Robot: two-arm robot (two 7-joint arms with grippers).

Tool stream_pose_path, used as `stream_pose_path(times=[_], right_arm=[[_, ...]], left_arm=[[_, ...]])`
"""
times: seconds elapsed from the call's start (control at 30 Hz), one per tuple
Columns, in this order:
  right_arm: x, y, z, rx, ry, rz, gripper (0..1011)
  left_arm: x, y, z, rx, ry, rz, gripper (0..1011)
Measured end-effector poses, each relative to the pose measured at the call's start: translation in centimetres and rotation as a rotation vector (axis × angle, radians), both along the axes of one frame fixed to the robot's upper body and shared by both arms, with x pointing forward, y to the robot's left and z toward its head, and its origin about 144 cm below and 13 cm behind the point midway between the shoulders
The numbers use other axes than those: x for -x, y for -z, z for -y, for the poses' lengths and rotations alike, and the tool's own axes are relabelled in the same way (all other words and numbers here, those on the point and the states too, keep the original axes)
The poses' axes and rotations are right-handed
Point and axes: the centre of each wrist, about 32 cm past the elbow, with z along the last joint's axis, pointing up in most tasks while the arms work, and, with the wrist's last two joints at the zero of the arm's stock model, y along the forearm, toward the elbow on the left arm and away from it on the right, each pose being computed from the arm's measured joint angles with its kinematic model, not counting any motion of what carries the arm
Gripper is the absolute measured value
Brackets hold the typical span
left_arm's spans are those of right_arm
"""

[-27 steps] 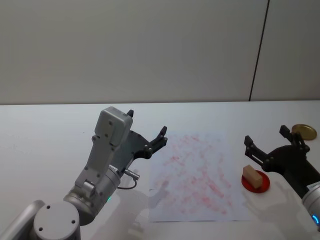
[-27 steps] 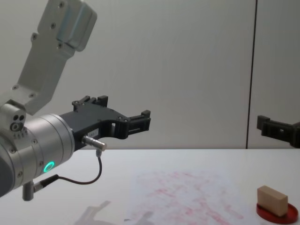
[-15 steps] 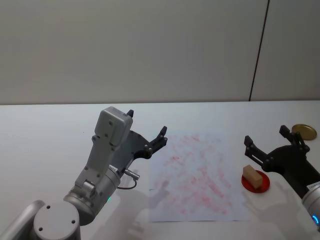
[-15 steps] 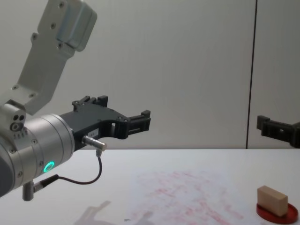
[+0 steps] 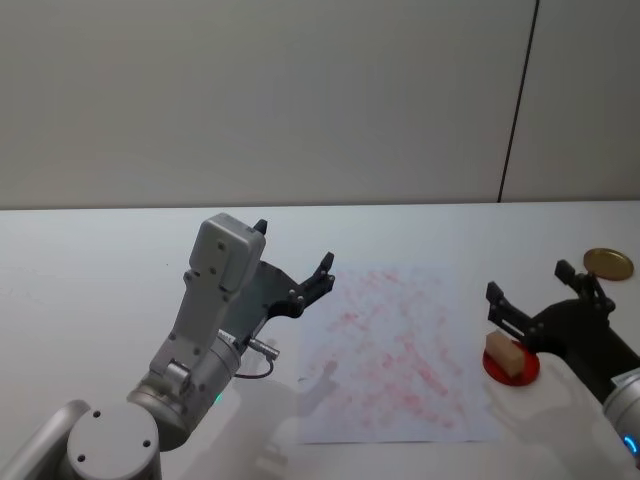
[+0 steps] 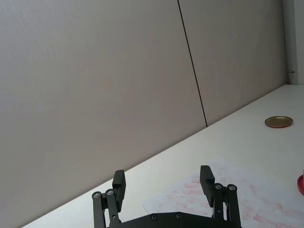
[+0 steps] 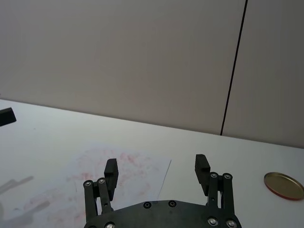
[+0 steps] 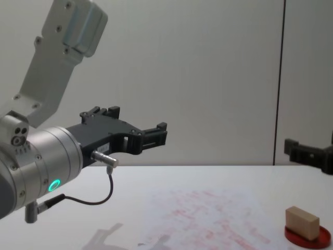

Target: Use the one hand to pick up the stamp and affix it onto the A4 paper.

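Observation:
The stamp, a light tan wooden block, rests on a flat round red ink pad right of the A4 paper. The paper is white with faint red stamp marks and lies flat on the table. My right gripper hovers open just above and behind the stamp, holding nothing. Off the paper's left edge, my left gripper hangs open and empty in the air.
A round gold lid lies on the white table at the far right, behind the right gripper. A grey wall with a dark vertical seam stands behind the table.
My right gripper has sunk a little toward the stamp, still open. The left arm, stamp and paper have not moved.

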Motion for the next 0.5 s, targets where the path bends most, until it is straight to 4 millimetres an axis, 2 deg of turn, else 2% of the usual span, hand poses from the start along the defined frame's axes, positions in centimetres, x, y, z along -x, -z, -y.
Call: stream_pose_path(times=[0.5], right_arm=[[-0.3,1.8,1.5,0.052,-0.042,-0.095,1001]], left_arm=[[0.0,0.0,0.0,0.0,0.0,0.0,993]])
